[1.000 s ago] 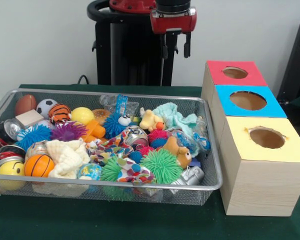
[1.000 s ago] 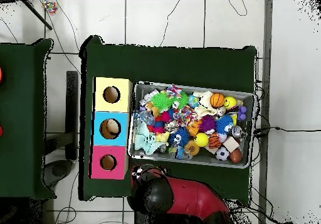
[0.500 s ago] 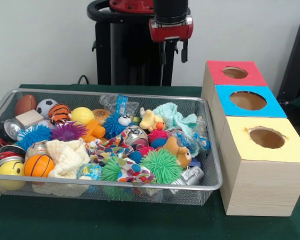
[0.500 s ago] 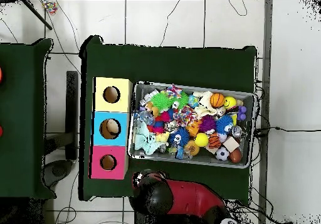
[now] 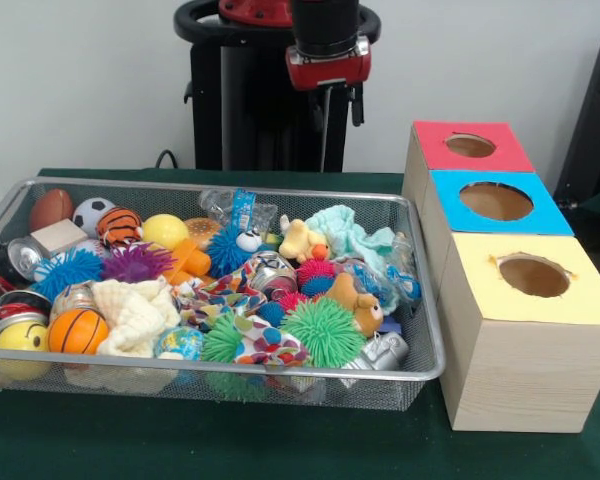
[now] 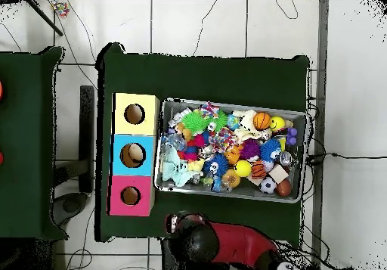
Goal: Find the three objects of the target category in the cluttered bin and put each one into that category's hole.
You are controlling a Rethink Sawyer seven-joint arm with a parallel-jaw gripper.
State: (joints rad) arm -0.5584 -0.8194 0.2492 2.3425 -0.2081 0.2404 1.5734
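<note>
the teddy bear (image 5: 358,303) lies at the near right of the wire-mesh bin (image 5: 420,372), pressed against a green spiky ball (image 5: 323,330) that a grab could catch instead. further back the duck (image 5: 302,241) sits beside a pale teal cloth (image 5: 352,232), and the tiger (image 5: 119,226) is at the far left. the red-topped box's hole (image 5: 470,145) is farthest. the gripper (image 5: 340,101) hangs high behind the bin, empty; i cannot tell how wide its fingers stand.

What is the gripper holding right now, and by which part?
Nothing. The gripper hangs empty above the far rim of the bin; tiger, duck and bear all lie inside.
</note>
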